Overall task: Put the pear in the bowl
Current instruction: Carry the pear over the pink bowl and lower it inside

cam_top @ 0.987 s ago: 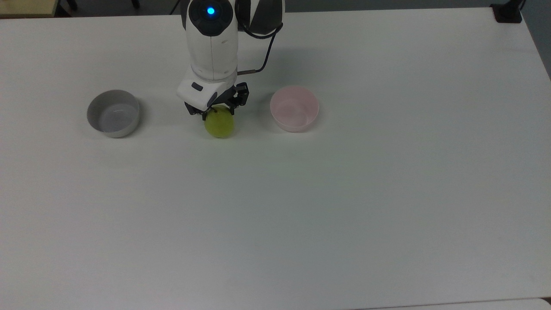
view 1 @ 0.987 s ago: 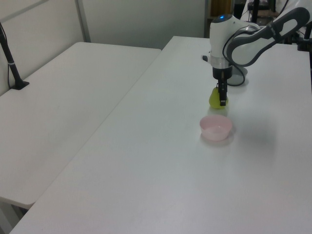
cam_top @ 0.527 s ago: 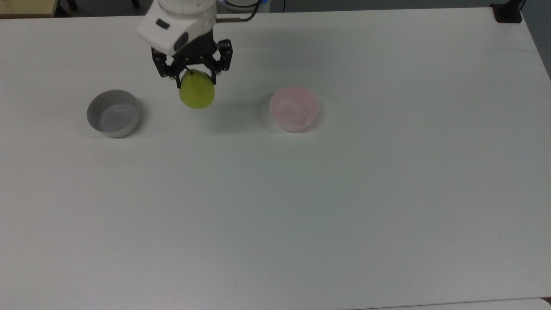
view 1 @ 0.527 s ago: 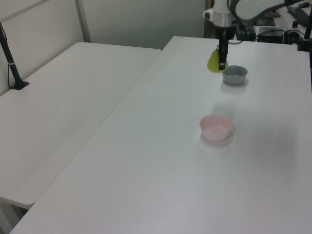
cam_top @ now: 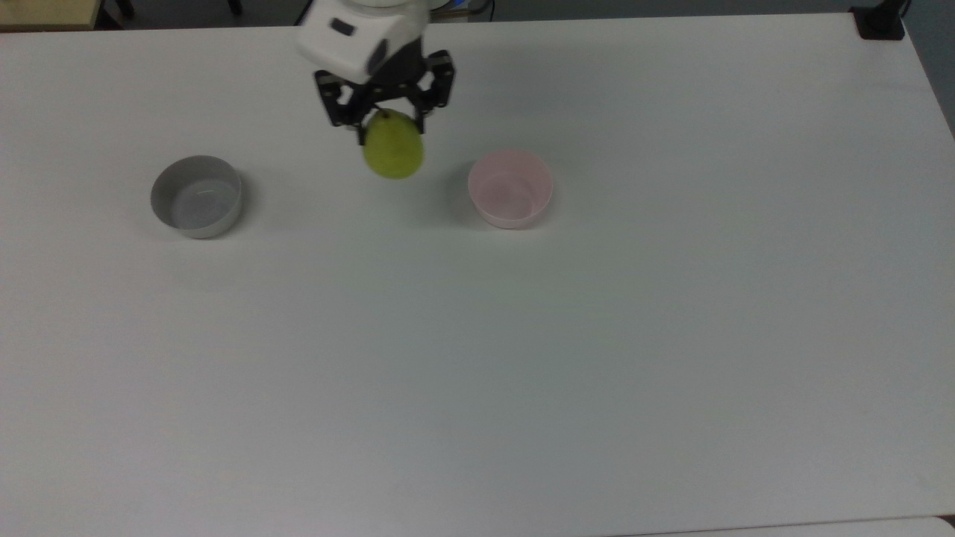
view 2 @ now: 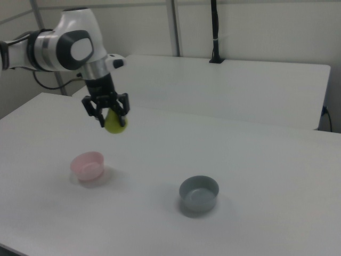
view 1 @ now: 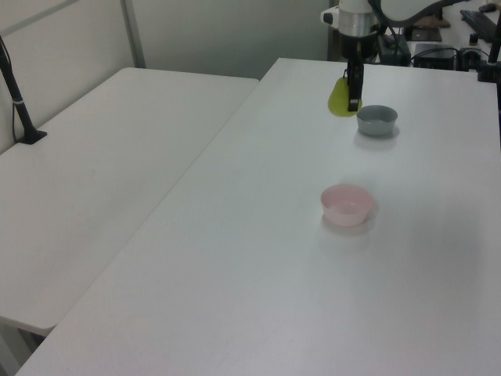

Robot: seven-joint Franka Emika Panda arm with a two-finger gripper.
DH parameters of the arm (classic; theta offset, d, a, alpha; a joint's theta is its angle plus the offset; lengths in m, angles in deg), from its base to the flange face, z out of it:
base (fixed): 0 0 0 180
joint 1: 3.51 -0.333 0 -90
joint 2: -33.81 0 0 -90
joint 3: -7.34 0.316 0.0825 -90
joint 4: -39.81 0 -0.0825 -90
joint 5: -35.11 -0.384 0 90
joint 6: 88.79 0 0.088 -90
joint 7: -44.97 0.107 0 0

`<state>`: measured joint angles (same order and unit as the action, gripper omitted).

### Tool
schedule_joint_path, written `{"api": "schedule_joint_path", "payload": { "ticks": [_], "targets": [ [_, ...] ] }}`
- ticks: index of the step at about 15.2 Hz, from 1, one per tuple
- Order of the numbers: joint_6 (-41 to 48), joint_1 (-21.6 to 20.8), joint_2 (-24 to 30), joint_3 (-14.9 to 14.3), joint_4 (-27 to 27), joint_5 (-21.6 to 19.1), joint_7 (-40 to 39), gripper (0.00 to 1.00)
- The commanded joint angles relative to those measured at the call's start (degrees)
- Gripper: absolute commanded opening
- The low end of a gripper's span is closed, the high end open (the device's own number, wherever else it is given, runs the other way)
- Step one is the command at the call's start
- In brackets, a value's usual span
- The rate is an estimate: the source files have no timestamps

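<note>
My gripper (cam_top: 388, 127) is shut on the top of the yellow-green pear (cam_top: 393, 154), which hangs in the air well above the white table (cam_top: 522, 358). In the top view the pear sits between the two bowls, left of the pale pink bowl (cam_top: 510, 188). The right view shows the gripper (view 2: 110, 118) and the pear (view 2: 114, 124) raised above and a little right of the pink bowl (view 2: 87, 166). In the left view the held pear (view 1: 338, 99) under the gripper (view 1: 351, 103) appears far behind the pink bowl (view 1: 346, 204).
A grey bowl (cam_top: 197, 196) stands on the table at the top view's left; it shows too in the left view (view 1: 376, 120) and the right view (view 2: 199, 194). A second white table (view 1: 86, 188) adjoins in the left view, with a black post (view 1: 17, 94) on it.
The pear was lifted off the table in the gripper, swung toward the grey bowl, and has now moved to the top view's right, closer to the pink bowl.
</note>
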<state>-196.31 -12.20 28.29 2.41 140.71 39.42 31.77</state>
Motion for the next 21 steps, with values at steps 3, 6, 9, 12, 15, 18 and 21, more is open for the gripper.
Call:
{"api": "schedule_joint_path", "payload": {
  "ticks": [3, 6, 9, 12, 15, 18, 21],
  "targets": [
    [2.93, -9.76, -0.71, -0.26, -0.97, -0.61, 7.48, 0.21],
    [2.41, -11.78, -2.64, -0.09, -0.53, -0.61, 7.84, 0.24],
    [1.53, -13.36, -4.49, 0.00, 2.62, 0.00, 7.75, 0.24],
    [-4.26, -13.72, -5.36, 0.97, 6.94, 0.44, 8.19, 0.24],
    [-5.50, -14.68, -8.62, 0.97, 6.85, 0.79, 8.81, 0.25],
    [-6.47, -14.95, -10.56, 0.97, 6.94, 0.88, 8.81, 0.25],
    [-6.74, -14.60, -10.47, 0.97, 6.85, 0.79, 9.07, 1.00]
  ]
}}
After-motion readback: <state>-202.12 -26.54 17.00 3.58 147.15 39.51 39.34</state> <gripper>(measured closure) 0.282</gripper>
